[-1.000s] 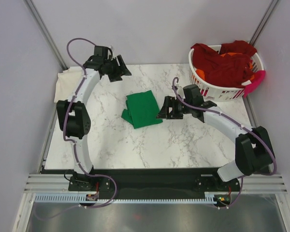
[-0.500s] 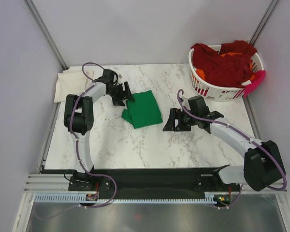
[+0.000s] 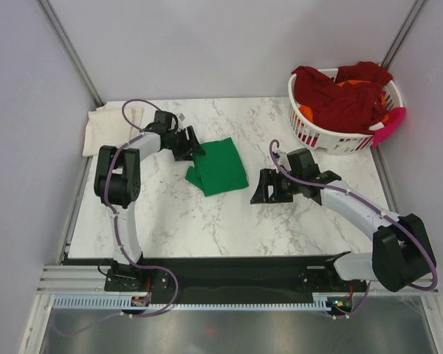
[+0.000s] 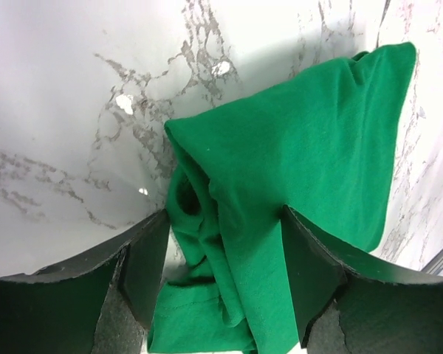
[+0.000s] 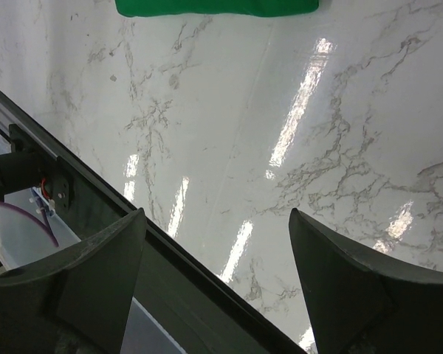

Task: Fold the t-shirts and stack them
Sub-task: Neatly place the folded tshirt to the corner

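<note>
Since a second ago the left gripper (image 3: pixel 193 147) has swung down from high beyond the green t-shirt (image 3: pixel 221 167) to that shirt's far-left corner, while the right gripper (image 3: pixel 260 187) has backed off from its right edge. The green t-shirt lies folded into a compact rectangle on the marble table (image 3: pixel 207 221), with a looser bunched fold poking out on its left side.

In the left wrist view the fingers (image 4: pixel 144 273) stand spread, one either side of the thick folded edge, not yet pinching it. The right gripper is also spread wide and empty, hovering to the shirt's right, well apart from it.

The step in hand looks like taking hold of the folded shirt to move it to a stack. The cream t-shirt (image 3: pixel 103 124) lies far to its left. To do this well, the left fingers should slide further over the edge so that every layer sits between them, bunched fold included, and only then close. A shallow bite would likely catch just the top layer and let the fold spill open. More shirts wait to the far right in the basket (image 3: pixel 310 131).
</note>
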`<action>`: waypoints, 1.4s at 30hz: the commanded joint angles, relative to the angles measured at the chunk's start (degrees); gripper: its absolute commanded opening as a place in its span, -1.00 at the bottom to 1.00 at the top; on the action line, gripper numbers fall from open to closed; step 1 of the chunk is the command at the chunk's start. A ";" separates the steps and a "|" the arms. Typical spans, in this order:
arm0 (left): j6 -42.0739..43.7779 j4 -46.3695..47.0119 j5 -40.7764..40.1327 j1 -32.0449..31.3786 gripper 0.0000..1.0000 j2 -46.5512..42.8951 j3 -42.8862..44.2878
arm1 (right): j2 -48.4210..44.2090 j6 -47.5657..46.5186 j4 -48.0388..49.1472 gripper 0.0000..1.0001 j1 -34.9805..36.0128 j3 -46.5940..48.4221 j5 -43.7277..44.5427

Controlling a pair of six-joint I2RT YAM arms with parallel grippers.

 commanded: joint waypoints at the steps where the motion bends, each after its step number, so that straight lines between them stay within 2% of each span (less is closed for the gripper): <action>1: -0.23 0.81 -1.38 -0.32 0.40 3.68 -1.83 | -0.05 -2.05 -0.15 0.73 0.05 -0.82 0.52; 4: -0.23 0.81 -1.38 -0.32 0.40 3.60 -0.86 | -0.05 -2.41 -0.24 0.73 0.14 -1.35 0.61; 5: -1.79 3.51 0.19 -0.15 -0.94 3.25 -0.43 | -0.14 -2.58 -0.32 0.73 0.05 -1.44 0.61; 6: -1.72 3.45 2.99 -0.06 -0.95 2.81 0.45 | -0.14 -2.58 -0.32 0.74 0.05 -1.61 0.70; 9: -1.19 3.36 4.41 0.20 -0.96 0.79 2.55 | -0.40 -2.93 -0.41 0.74 0.14 -1.70 0.70; 13: -0.14 0.47 3.98 0.29 -0.95 0.43 5.90 | -1.01 -3.11 -0.41 0.74 0.05 -1.70 0.52; 17: 2.49 -6.20 2.84 0.73 -0.95 -0.61 10.82 | -1.98 -3.29 -0.68 0.75 0.05 -1.70 0.26; 22: 5.13 -13.06 2.40 4.15 -0.95 -2.47 19.42 | -2.60 -3.55 -0.50 0.75 0.05 -2.31 0.17; 31: 12.16 -29.58 -0.85 7.76 -0.95 2.09 36.74 | -4.00 -3.46 0.11 0.77 0.14 -2.58 -1.06; 37: 13.65 -32.32 -2.34 9.08 -0.95 4.91 43.07 | -4.62 -3.29 0.38 0.78 0.05 -3.02 -1.41; 42: 13.14 -34.17 -0.42 15.57 -0.95 7.55 48.79 | -4.71 -3.20 0.64 0.79 0.14 -3.81 -1.76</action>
